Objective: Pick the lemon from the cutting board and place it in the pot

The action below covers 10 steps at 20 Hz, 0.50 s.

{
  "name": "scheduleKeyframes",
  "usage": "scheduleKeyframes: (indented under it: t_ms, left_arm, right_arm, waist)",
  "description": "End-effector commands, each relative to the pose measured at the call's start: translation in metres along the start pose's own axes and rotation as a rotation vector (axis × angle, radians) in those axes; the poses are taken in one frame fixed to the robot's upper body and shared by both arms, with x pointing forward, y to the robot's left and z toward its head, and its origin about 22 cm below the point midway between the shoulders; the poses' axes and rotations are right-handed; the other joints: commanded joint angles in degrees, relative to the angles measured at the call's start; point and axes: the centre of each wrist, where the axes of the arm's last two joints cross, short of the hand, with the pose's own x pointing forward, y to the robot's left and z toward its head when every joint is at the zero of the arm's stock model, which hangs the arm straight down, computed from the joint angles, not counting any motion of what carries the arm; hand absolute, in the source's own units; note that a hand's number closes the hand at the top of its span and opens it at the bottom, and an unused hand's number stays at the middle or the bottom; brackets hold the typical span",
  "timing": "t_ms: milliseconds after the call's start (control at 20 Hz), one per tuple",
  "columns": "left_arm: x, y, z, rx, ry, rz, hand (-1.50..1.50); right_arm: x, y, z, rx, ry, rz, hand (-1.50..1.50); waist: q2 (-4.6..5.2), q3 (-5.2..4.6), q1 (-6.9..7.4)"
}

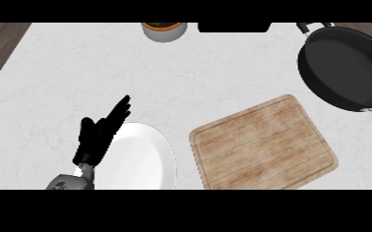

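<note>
Your left hand [98,135] comes in from the lower edge of the head view with its fingers straight and close together, pointing up and a little to the right; it holds nothing. It lies over the left rim of a white plate [145,162], which sits on the pale desk [87,69] just to the right of the hand. Your right hand does not show anywhere.

Further right of the hand, past the plate and just beside it without touching, you see the wooden cutting board [265,145], turned at a slight angle. Its top is bare wood: you cannot see the lemon on it or elsewhere in view. Well up and to the right of the hand, at the desk's far right edge, stands the black pot [338,66], partly cut off by the frame. Up and a little to the right of the hand, at the far edge, sits a small potted plant [164,29], with a dark object [234,27] just right of it.
</note>
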Motion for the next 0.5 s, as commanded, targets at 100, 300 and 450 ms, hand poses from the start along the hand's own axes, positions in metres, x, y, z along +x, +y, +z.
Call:
scheduleKeyframes:
  t_ms: [100, 300, 450]
  left_arm:
    - [0.020, 0.014, -0.010, 0.013, 0.002, 0.001, 0.00]
    - [-0.009, 0.027, 0.000, 0.000, -0.008, -0.004, 0.00]
    - [0.002, 0.014, 0.003, -0.002, 0.006, -0.006, 0.00]
  right_arm:
    - [0.045, -0.016, -0.026, -0.023, -0.077, 0.153, 1.50]
    - [0.073, -0.009, -0.039, -0.030, -0.095, 0.243, 1.50]
    - [0.111, 0.004, -0.058, -0.041, -0.100, 0.283, 1.50]
  waist:
    - [0.01, -0.09, -0.28]
    - [0.05, -0.09, -0.09]
    - [0.02, -0.07, 0.23]
